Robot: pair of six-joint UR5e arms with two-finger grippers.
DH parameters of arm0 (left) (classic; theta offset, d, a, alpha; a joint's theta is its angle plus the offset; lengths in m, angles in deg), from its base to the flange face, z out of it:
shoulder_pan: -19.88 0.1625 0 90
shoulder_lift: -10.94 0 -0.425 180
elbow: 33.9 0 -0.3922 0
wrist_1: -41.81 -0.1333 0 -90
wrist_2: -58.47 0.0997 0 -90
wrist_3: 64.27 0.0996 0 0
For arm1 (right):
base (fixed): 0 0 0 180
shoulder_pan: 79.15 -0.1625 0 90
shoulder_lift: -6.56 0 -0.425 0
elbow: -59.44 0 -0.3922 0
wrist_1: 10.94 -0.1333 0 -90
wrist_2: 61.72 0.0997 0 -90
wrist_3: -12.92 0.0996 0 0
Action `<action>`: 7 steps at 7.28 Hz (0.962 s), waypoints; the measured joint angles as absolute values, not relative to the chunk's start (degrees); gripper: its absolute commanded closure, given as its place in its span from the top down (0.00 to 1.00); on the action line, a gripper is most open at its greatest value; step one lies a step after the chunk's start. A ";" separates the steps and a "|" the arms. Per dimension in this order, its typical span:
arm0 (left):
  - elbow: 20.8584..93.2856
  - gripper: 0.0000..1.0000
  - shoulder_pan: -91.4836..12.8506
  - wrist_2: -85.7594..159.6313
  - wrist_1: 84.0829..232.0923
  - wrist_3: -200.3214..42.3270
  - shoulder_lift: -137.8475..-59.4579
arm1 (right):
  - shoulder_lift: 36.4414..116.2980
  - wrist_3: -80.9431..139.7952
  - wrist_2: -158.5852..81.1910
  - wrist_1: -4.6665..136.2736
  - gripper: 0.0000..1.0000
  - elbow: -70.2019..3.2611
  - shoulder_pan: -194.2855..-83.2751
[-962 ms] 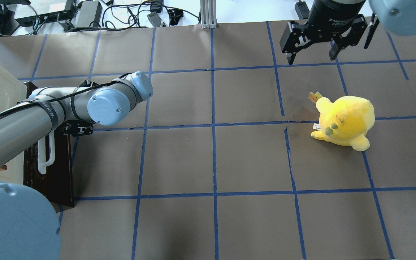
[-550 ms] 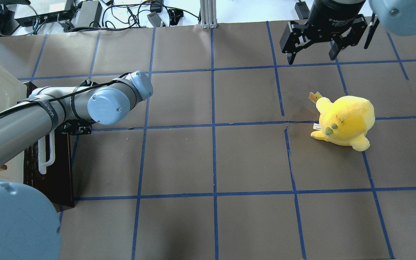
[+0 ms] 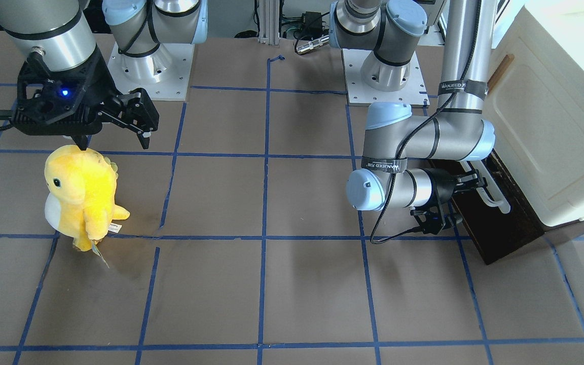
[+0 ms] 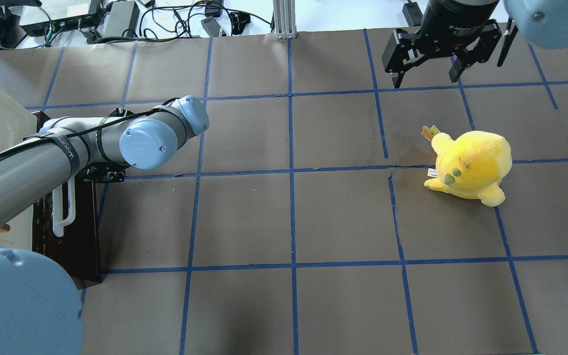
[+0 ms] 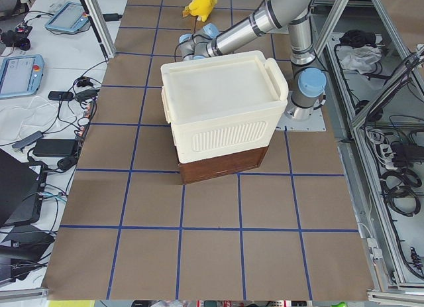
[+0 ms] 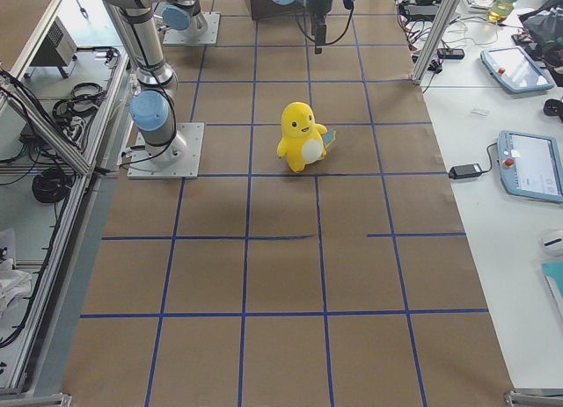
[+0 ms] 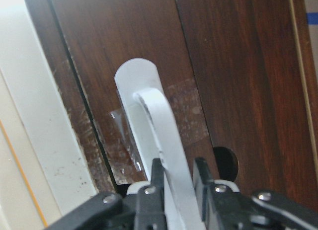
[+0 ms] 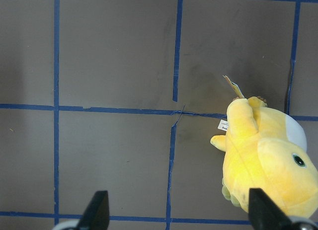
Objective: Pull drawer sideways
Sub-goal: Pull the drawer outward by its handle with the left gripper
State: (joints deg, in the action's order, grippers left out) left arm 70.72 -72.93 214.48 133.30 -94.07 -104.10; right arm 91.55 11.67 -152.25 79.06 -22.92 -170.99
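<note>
Drawer (image 4: 74, 241), 9 o'clock on the overhead table: left gripper (image 7: 179, 183) closing on its white bar handle (image 7: 154, 115), grasp not yet made, next likely a straight pull toward 3 o'clock; right gripper (image 4: 425, 81) spread, idle, 1 o'clock.

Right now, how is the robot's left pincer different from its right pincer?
The left pincer is still closing on the white handle of the drawer; the right pincer is wide open and holds nothing. The left pincer points sideways at the drawer front; the right pincer points down at the table, near the yellow plush toy. Both are black with two fingers.
</note>
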 measured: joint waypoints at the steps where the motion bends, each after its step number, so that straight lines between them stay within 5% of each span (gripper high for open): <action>1: 70.53 0.28 -72.93 214.48 133.33 -93.98 -104.10 | 91.55 11.68 -152.25 79.06 1.00 -22.92 -170.99; 7: 69.91 0.28 -73.36 214.29 133.28 -94.09 -104.67 | 91.55 11.69 -152.25 79.06 1.00 -22.92 -170.99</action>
